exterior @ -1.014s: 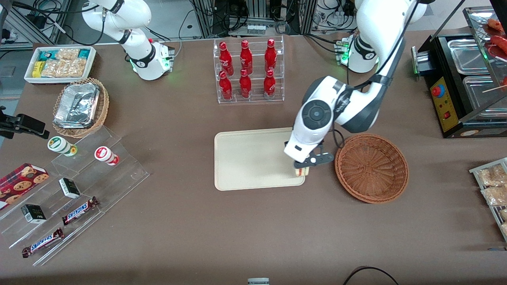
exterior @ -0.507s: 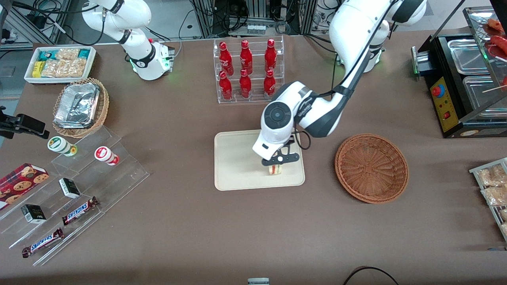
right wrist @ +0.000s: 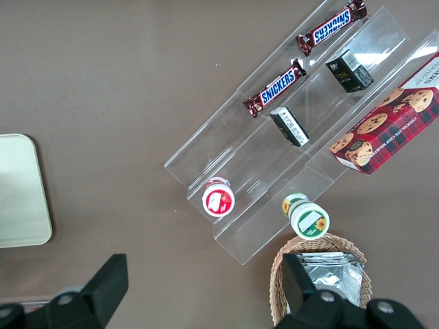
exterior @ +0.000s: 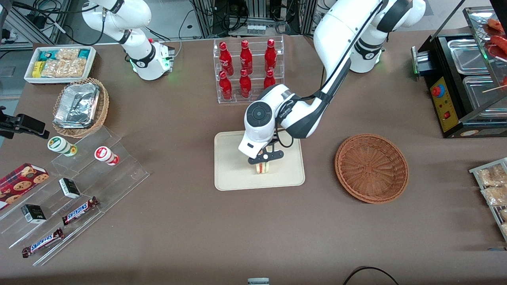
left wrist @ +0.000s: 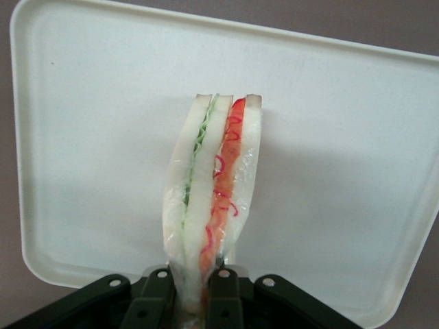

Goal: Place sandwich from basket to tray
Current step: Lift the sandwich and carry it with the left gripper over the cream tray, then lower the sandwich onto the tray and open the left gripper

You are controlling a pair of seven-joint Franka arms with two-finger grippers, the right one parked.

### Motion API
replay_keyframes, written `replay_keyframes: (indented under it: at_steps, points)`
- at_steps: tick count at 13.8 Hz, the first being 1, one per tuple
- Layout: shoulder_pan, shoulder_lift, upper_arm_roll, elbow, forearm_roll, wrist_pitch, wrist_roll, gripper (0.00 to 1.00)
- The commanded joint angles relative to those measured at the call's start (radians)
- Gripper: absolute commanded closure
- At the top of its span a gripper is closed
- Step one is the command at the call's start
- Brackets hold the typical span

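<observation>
My left gripper (exterior: 263,162) hangs over the middle of the cream tray (exterior: 229,166), shut on the sandwich (exterior: 262,168). In the left wrist view the sandwich (left wrist: 212,199) is a wrapped white wedge with green and red filling, pinched at its base between the two black fingers (left wrist: 226,298) of the gripper (left wrist: 193,301), with the tray (left wrist: 89,137) spread beneath it. Whether the sandwich touches the tray I cannot tell. The reddish-brown wicker basket (exterior: 371,168) stands beside the tray, toward the working arm's end, with nothing in it.
A clear rack of red bottles (exterior: 247,70) stands farther from the front camera than the tray. Toward the parked arm's end are an acrylic stand with snack bars (exterior: 79,211) and a tan basket of foil containers (exterior: 79,106). A black food warmer (exterior: 459,79) stands at the working arm's end.
The gripper carried the sandwich from the tray's edge nearest the basket inward to the tray's middle, moving toward the parked arm's end. It has stayed shut on the sandwich.
</observation>
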Motion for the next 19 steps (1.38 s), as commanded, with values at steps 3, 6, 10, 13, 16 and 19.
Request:
replay_keyframes:
  at_steps: [3, 6, 10, 13, 16, 19]
  points:
    - [-0.024, 0.036, 0.021, 0.031, 0.005, 0.037, -0.041, 1.00]
    - [-0.040, 0.064, 0.022, 0.033, 0.073, 0.059, -0.116, 1.00]
    - [-0.038, 0.070, 0.021, 0.033, 0.081, 0.061, -0.126, 0.17]
    - [-0.035, 0.058, 0.021, 0.050, 0.071, 0.058, -0.132, 0.00]
    - [-0.031, 0.007, 0.021, 0.056, 0.069, 0.016, -0.129, 0.00]
    - [-0.023, -0.022, 0.021, 0.143, 0.069, -0.108, -0.115, 0.00]
